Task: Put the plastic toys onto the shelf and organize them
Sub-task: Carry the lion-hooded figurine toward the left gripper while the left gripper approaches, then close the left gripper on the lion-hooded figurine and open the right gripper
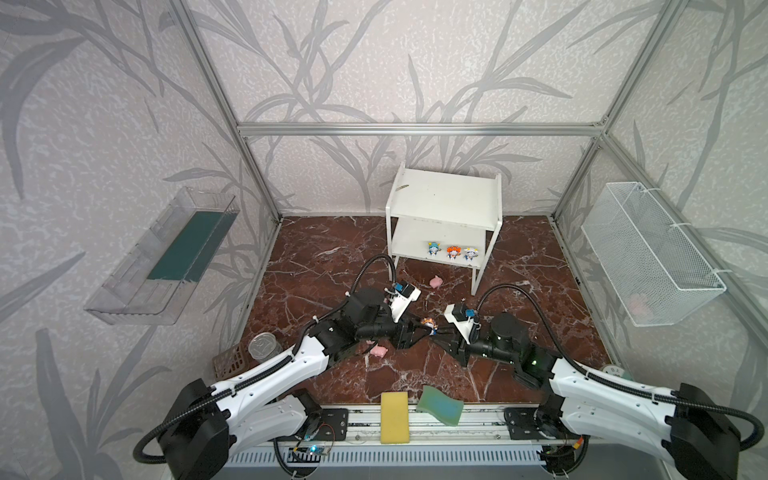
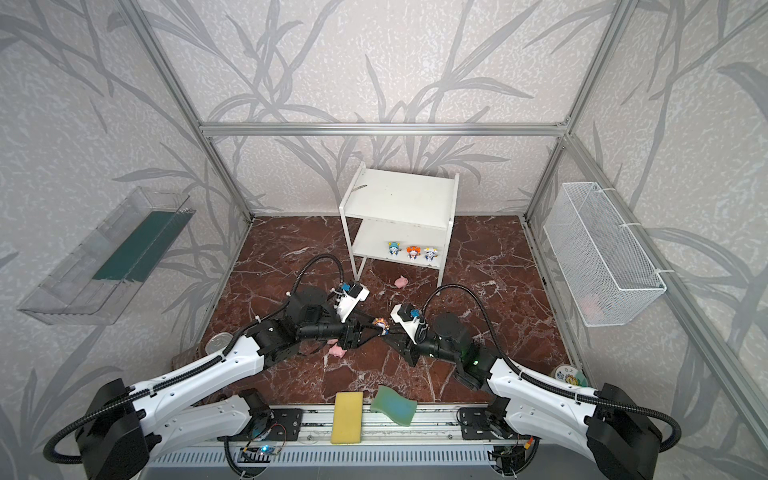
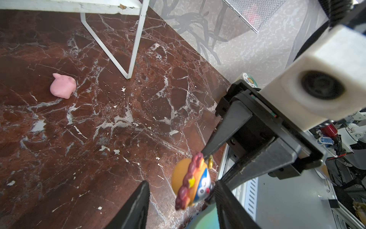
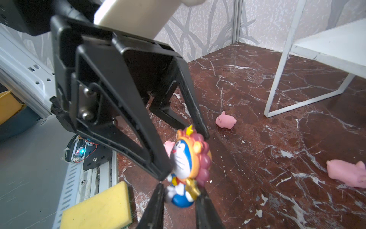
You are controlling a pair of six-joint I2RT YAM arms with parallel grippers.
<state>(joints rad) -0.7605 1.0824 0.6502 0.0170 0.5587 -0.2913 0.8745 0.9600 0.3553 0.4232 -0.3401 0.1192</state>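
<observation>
Figurine [image 4: 188, 164], big-headed, blue and white under an orange lion mane, hung clear of the marble floor [image 1: 332, 257] where the two grippers met tip to tip. The right gripper [image 4: 180, 188] was closed narrowly on its body and carried it. The left gripper [image 3: 182, 184] was partly open, its fingers [image 3: 227, 208] straddling the head: one lay against the face side, the other stood apart from the back of the mane. The shelf [image 1: 444, 199] stood well beyond both grippers, with three more figurines [image 1: 452, 252] in a row on its lower board. One pink pig [image 1: 435, 282] lay on the floor between the grippers and the shelf. A second pig [image 1: 378, 351] lay just under the left gripper. A third pig [image 4: 225, 120], seen from the right wrist, lay beyond the left gripper's fingers. A yellow sponge [image 1: 395, 417] and a green sponge [image 1: 440, 405] lay on the near side of the grippers, at the floor's front edge.
</observation>
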